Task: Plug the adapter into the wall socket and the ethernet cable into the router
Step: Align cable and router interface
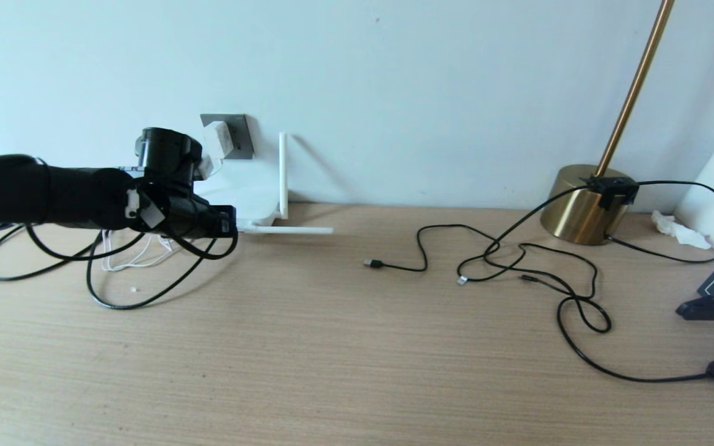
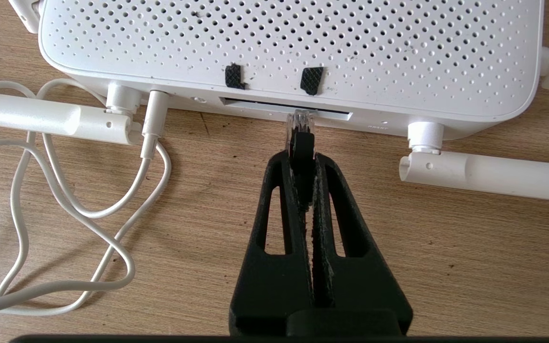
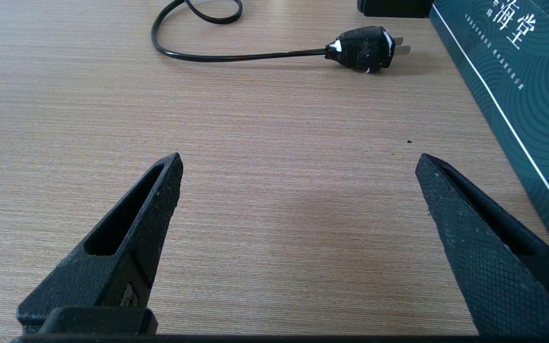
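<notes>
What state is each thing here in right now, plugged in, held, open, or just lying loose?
adapter: plugged into the wall socket.
ethernet cable: held, clear plug tip at the router port slot.
left gripper: shut on the ethernet cable.
right gripper: open, empty.
black power plug: lying loose on the table.

Head view high over the table (image 1: 357, 347), facing the wall; wrist views low and close, sharing its table.
</notes>
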You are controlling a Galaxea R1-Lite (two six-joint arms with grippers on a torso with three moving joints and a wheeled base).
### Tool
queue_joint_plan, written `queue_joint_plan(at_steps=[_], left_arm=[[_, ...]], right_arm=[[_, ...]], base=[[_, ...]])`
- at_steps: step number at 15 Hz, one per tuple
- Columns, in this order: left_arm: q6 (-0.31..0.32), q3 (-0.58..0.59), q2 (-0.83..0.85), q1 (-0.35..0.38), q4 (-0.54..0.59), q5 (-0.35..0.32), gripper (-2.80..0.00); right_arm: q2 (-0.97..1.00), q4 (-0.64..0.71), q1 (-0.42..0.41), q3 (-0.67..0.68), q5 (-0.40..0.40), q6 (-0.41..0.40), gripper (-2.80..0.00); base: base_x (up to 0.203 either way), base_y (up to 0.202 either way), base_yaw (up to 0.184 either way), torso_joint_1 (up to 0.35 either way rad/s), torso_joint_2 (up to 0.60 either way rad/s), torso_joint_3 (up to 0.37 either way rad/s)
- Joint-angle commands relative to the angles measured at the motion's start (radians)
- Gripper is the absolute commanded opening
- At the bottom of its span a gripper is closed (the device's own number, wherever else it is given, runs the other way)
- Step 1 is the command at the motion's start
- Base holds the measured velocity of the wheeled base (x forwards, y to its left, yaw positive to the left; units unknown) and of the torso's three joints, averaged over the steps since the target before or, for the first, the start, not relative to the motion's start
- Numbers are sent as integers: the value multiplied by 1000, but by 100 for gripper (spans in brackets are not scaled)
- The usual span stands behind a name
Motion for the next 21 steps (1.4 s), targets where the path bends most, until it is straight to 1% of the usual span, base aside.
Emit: queue_joint_plan(at_steps=[1,21], left_arm=[[-1,1,-4,0,1,2,-280],[0,9,-17,-1,4,2,-280]], right_arm=[[1,0,0,0,0,0,0],[1,0,0,0,-1,0,0]], base=[[0,0,0,0,0,0],[0,0,0,0,0,0]])
